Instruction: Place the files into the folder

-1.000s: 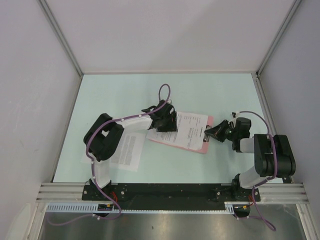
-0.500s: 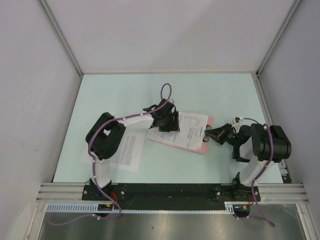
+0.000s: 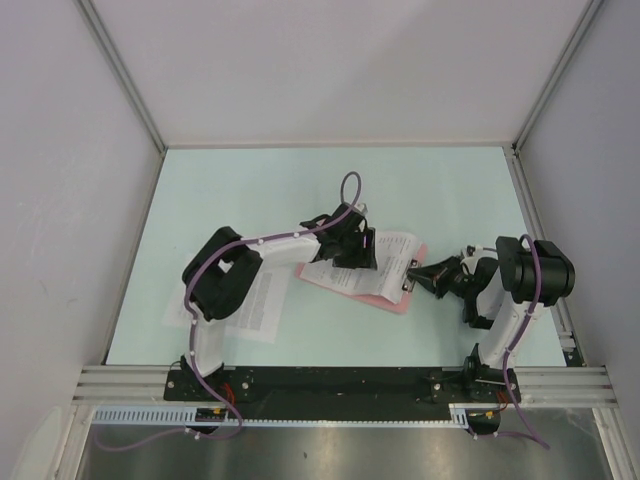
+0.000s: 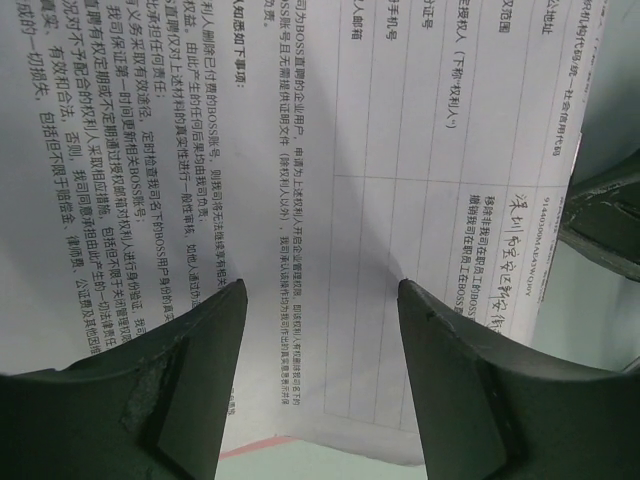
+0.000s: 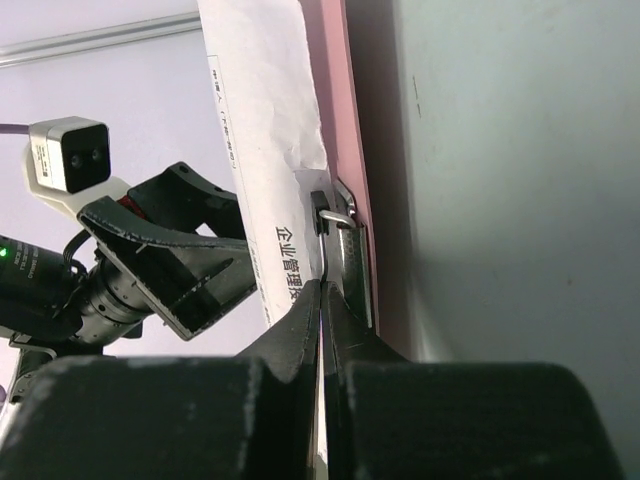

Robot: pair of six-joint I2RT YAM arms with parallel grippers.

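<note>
The folder, a pink clipboard (image 3: 392,301), lies at mid-table with a printed white sheet (image 3: 392,256) on it. My left gripper (image 3: 358,250) is open just above that sheet; the left wrist view shows its spread fingers (image 4: 322,300) over the sheet's text (image 4: 330,150) and a sliver of pink edge (image 4: 250,447). My right gripper (image 3: 424,272) is shut on the wire lever of the metal clip (image 5: 332,215) at the clipboard's right short edge (image 5: 335,100). The sheet's end (image 5: 265,130) reaches up to the clip. More sheets (image 3: 262,300) lie at the left, partly under my left arm.
The table is pale green with grey walls on three sides and a metal rail along the near edge (image 3: 340,380). My left arm's camera and fingers (image 5: 170,265) show in the right wrist view, close beside the clip.
My left gripper has moved right toward the clip, and the sheet and clipboard shifted a little with it. My right arm has swung its upper links round while its gripper stayed at the clip.
</note>
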